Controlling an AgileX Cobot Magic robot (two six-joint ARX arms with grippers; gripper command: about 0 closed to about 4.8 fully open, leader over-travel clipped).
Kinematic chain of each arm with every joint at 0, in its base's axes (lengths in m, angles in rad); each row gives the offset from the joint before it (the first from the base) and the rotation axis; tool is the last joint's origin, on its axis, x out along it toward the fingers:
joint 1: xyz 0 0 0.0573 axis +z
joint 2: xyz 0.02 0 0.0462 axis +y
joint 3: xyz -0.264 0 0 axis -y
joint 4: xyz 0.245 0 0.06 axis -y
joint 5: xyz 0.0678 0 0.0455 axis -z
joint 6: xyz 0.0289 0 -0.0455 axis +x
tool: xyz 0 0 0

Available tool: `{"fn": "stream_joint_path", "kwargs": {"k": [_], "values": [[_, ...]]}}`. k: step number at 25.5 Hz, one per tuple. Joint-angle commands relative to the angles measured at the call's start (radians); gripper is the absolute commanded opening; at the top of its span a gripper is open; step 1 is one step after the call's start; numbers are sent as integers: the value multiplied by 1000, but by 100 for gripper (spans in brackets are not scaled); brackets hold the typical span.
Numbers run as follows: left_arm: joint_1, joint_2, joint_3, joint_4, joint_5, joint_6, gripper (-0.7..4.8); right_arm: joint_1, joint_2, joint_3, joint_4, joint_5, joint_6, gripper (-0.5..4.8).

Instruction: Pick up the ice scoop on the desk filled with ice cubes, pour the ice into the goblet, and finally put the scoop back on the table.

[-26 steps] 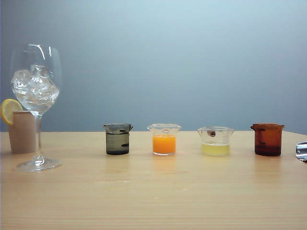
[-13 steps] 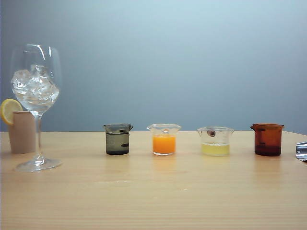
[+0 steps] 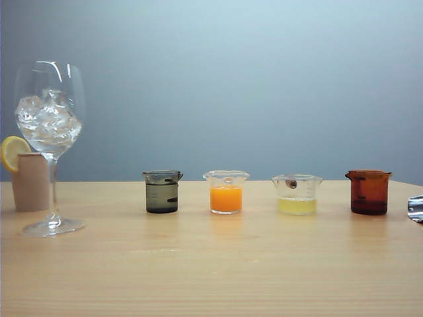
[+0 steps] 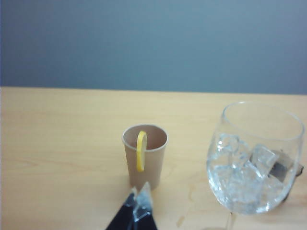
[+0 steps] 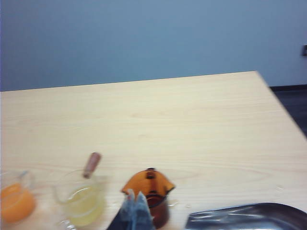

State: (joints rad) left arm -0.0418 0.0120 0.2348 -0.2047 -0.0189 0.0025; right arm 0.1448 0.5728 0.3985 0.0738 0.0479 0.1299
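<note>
**Ice Poured, Scoop Back Down**

Pale wooden desk (image 3: 211,271) under a blue-grey wall fills the room; from the front, the tall goblet (image 3: 49,145) stands at nine o'clock, its bowl holding the ice cubes (image 3: 47,119); a beige cup (image 3: 31,181) with a lemon slice (image 3: 13,152) sits just behind it; four small beakers (image 3: 162,191) run across the middle, grey, orange, pale yellow and amber; only a shiny sliver of the ice scoop (image 3: 416,207) shows at three o'clock, lying on the wood beside the amber beaker.

Neither arm appears in the front view; the left gripper (image 4: 137,211) hangs above the desk just short of the beige cup, fingers pressed together, gripping nothing; the right gripper (image 5: 135,211) hovers short of the amber beaker, likewise closed and empty, the scoop's bowl lying free beside it.

Judging by this, pouring and setting-down are done; what remains seems only to pull both arms clear without brushing the glassware.

Count: one goblet, one scoop, one cup, one lemon slice, four beakers; the cubes are too jumbled to number.
</note>
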Motion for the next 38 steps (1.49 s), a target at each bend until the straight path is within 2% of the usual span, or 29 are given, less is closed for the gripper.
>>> {"fn": "stream_joint_path", "kwargs": {"k": [1,4,8,15,24,31,38], "values": [[1,0,-50,107,-1,-21,-5,0,-2,3,11,-47,1,-8],[0,0,-86,126,1,-21,-5,0,-2,3,11,-47,1,-8],[0,0,-141,169,68,-43,-5,0,-2,3,11,-47,0,-8],[0,-11,-155,192,68,-43,-5,0,-2,3,11,-47,1,-8],[1,-10,-225,308,67,-37,-5,0,-2,3,9,-47,1,-8],[2,-10,-226,252,-49,-35,-5,0,-2,3,9,-47,0,-8],[2,-10,-226,242,-48,-37,-1,0,-2,3,9,-47,1,-8]]}}
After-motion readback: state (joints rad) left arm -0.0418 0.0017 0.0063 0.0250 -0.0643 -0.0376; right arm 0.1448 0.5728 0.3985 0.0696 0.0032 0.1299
